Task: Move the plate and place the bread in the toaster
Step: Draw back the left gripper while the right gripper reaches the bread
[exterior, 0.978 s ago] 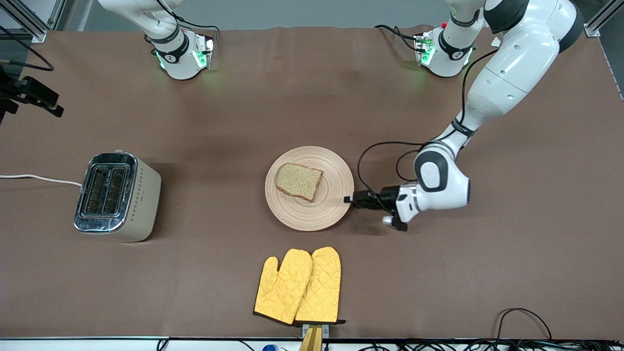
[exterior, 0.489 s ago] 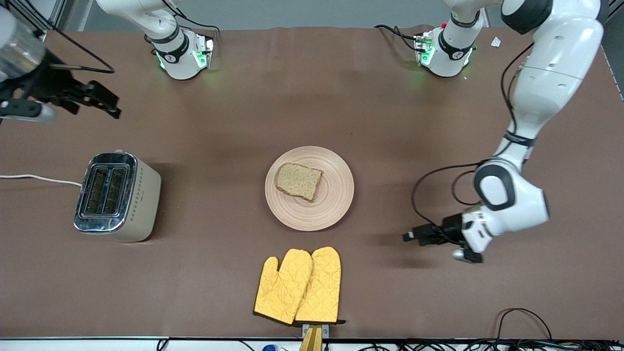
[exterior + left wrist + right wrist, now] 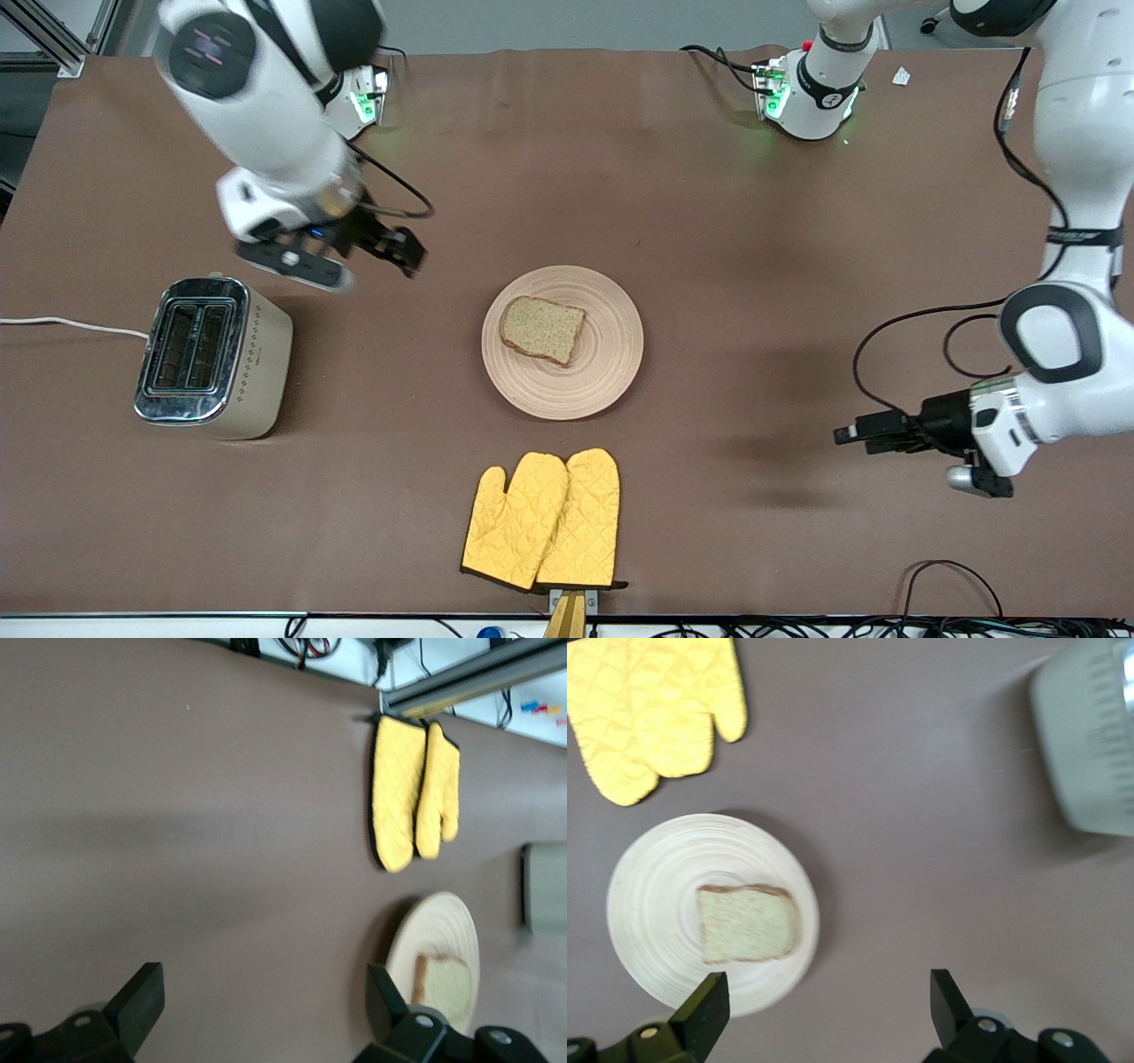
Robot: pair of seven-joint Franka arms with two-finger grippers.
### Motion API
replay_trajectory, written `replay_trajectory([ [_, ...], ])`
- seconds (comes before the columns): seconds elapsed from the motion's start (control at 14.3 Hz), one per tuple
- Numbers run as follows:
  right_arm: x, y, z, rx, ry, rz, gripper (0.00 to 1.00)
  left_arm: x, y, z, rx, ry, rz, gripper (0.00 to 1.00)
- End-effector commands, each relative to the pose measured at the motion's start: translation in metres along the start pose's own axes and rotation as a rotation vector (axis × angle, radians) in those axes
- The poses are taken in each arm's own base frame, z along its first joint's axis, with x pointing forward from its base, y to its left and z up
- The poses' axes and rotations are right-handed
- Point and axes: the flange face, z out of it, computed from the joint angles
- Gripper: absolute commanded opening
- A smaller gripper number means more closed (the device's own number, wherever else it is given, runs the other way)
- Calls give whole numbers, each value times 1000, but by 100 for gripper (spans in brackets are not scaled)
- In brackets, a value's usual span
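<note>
The pale beige plate (image 3: 611, 354) lies at the table's middle with the bread (image 3: 542, 330) flat on it. The cream toaster (image 3: 211, 354) stands toward the right arm's end, slots up and empty. My right gripper (image 3: 407, 254) is open and empty over bare table between the toaster and the plate. Its wrist view shows the plate (image 3: 656, 904), the bread (image 3: 749, 923) and the toaster (image 3: 1090, 744). My left gripper (image 3: 848, 434) is open and empty over bare table toward the left arm's end, well apart from the plate. Its wrist view shows the plate (image 3: 443, 930) and the bread (image 3: 443, 985).
A pair of yellow oven mitts (image 3: 545, 520) lies nearer the front camera than the plate, at the table's edge. The toaster's white cord (image 3: 71, 324) runs off the table's end. Cables lie along the near edge.
My left gripper has pulled away from the plate's rim toward the left arm's end. My right arm has swung in from the table's end to over the table between toaster and plate.
</note>
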Motion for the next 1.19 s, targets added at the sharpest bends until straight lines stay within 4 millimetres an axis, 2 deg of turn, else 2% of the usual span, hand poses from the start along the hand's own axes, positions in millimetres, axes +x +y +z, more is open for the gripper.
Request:
replay_trajectory([
  [0.0,12,-28,61,51,-33,41,100,-10,39,-53,93,-43,-29,100],
  [0.14,18,-44,115,42,-25,36,100,-14,68,-71,139,-31,-77,100],
  [0.28,21,-48,157,30,-21,34,100,-20,104,-83,192,-17,-106,100],
  [0.42,8,-56,199,32,-6,18,100,-32,128,-90,248,-51,-104,100],
  [0.49,1,-54,223,30,-1,14,100,-40,152,-88,270,-73,-94,100],
  [0.56,-4,-53,237,32,5,13,99,-49,168,-95,336,-71,-126,100],
  [0.7,-19,-53,254,16,-5,-5,98,-73,210,-99,469,-80,-152,100],
  [0.91,-40,-61,277,-6,-39,-24,94,-105,238,-115,601,-68,-141,100],
  [1.12,-50,-68,282,0,-57,-23,89,-145,266,-148,748,-8,-77,100],
])
